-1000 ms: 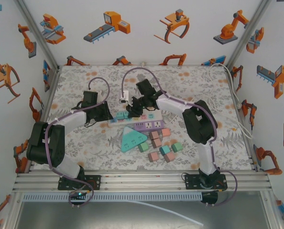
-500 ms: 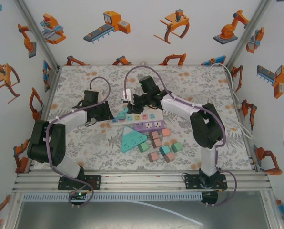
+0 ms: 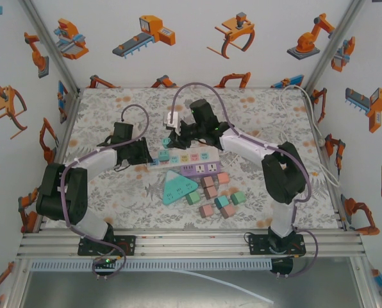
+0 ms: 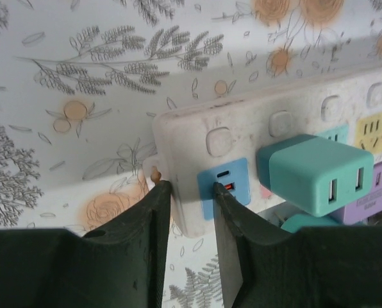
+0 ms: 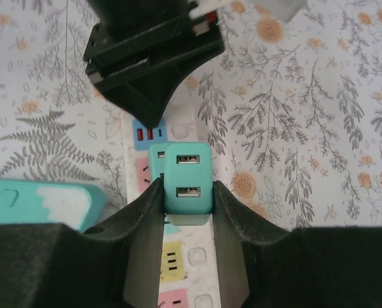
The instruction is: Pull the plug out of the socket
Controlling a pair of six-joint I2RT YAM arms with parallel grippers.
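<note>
The robot's right gripper [image 5: 188,204] had a green plug [image 5: 188,183] up off the long white socket strip [image 3: 200,156].

Its two fingers were closed on the sides of the plug, and the two slots faced the camera on that wrist. The left gripper [image 4: 191,187] was closed on the end of the strip, by the blue socket [image 4: 237,179]. Another green plug [image 4: 319,173] sat on the strip near that end.
</note>
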